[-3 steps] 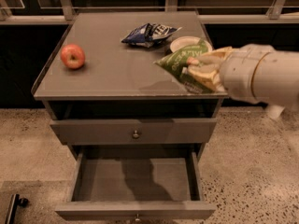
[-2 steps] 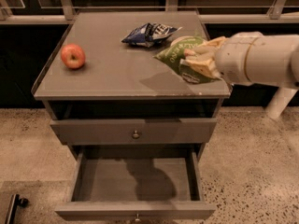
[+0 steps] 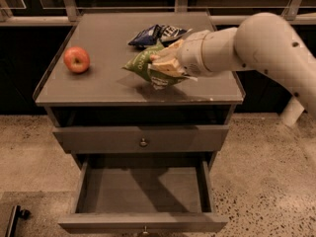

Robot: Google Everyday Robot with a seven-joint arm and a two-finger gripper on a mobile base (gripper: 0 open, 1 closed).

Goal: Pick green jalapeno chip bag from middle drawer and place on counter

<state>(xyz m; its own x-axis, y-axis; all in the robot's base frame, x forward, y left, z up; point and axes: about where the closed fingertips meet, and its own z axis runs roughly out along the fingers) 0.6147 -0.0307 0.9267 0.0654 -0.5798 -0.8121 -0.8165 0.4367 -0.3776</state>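
One crumpled green foil bag, one dark blue bag, one red apple. The claw, clamping the green bag, has moved left over the grey table.

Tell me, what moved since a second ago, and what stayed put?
The tool, gripping the green jalapeno chip bag, carried it left, from the right edge of the counter toward its middle. It has not let go. The apple, the dark blue chip bag and the open middle drawer stayed where they were.
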